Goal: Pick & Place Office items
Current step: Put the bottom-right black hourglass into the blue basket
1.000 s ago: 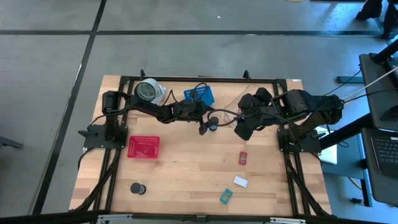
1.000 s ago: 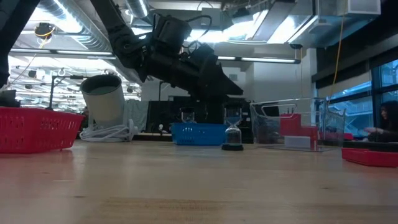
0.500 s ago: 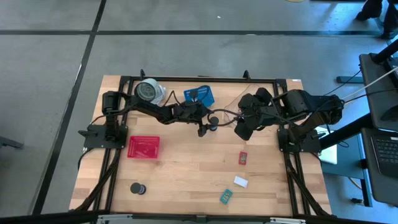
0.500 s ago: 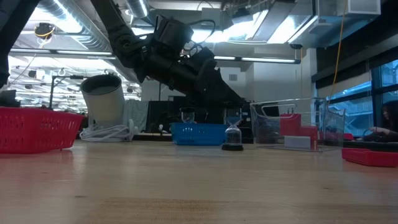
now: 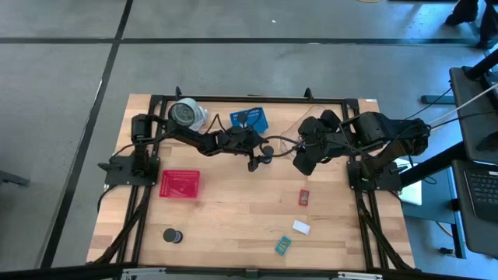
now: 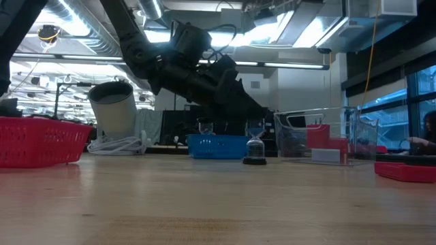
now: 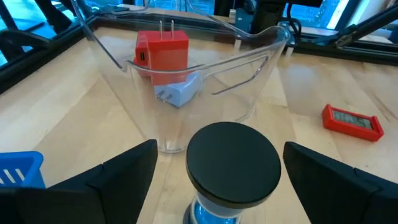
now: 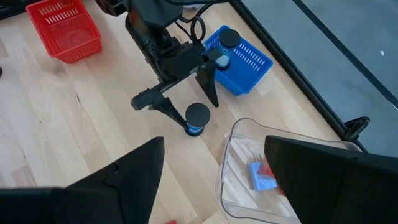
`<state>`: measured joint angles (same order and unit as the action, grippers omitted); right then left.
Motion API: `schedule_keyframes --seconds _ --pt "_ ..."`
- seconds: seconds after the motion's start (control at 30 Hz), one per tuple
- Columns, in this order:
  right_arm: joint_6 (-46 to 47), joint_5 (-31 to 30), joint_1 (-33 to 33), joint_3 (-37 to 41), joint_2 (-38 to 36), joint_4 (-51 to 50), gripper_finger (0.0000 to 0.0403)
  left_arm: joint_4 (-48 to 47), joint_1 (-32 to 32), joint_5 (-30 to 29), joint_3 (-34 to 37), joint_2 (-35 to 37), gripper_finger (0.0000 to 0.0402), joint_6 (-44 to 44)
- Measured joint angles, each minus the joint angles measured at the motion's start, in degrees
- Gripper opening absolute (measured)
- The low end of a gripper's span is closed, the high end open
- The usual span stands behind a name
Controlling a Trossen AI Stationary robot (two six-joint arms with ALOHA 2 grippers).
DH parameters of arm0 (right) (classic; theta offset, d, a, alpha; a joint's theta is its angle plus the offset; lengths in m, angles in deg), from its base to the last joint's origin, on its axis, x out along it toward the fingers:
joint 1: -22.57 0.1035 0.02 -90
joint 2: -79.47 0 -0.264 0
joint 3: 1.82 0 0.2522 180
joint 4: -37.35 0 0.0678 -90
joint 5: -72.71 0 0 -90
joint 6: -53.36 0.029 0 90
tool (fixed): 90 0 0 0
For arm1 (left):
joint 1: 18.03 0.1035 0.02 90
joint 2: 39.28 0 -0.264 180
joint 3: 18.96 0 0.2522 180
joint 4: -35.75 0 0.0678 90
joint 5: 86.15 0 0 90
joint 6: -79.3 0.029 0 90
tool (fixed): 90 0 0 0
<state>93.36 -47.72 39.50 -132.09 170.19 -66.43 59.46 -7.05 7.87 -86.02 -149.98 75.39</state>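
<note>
An hourglass with black caps and blue sand stands upright on the table; it also shows in the high view (image 5: 267,151) and the low view (image 6: 255,148). My left gripper (image 7: 221,149) is open, one finger on each side of the hourglass, not touching it. My right gripper (image 8: 214,162) is open and hovers above the clear tub (image 8: 273,171), which holds a red cube (image 7: 163,55) and a light-blue block (image 7: 180,92). A flat red block (image 5: 304,197), a white block (image 5: 301,227), a teal block (image 5: 282,246) and another hourglass lie on the near half of the table.
The blue basket (image 5: 249,119), holding an hourglass, sits at the far edge. Left of it are a tall white cylinder (image 5: 184,114) and a white cord. The red tray (image 5: 180,183) is at mid-left. Bare wood lies in the near middle.
My left gripper has come down a little toward the hourglass, staying open. The hourglass and the other things have kept their places.
</note>
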Motion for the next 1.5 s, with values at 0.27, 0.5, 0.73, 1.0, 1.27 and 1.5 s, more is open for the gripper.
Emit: schedule_keyframes --seconds 0.27,0.5,0.73,1.0,1.27,1.5 --pt "-0.01 -0.04 0.0 0.0 0.0 0.02 0.0281 -0.01 0.0 0.05 0.0 0.0 0.0278 -0.84" --pt "-0.03 -0.05 0.0 0.0 0.0 0.0 0.0281 0.02 0.0 0.19 0.0 0.0 0.021 -1.1" --pt "-0.11 -0.17 0.0 0.0 0.0 0.01 0.0281 0.91 0.0 0.14 0.0 0.07 0.021 -1.36" --pt "-0.14 -0.15 0.0 0.0 0.0 0.0 0.0281 2.66 1.21 -3.47 0.0 3.14 0.0217 -1.53" --pt "-0.43 -0.11 0.0 0.0 0.0 0.01 0.0281 -2.93 7.23 -17.18 0.0 12.47 0.0219 -0.87" --pt "-1.5 -0.16 0.0 0.0 0.0 0.0 0.0281 -6.68 12.05 -18.0 0.62 11.37 0.022 -3.84"
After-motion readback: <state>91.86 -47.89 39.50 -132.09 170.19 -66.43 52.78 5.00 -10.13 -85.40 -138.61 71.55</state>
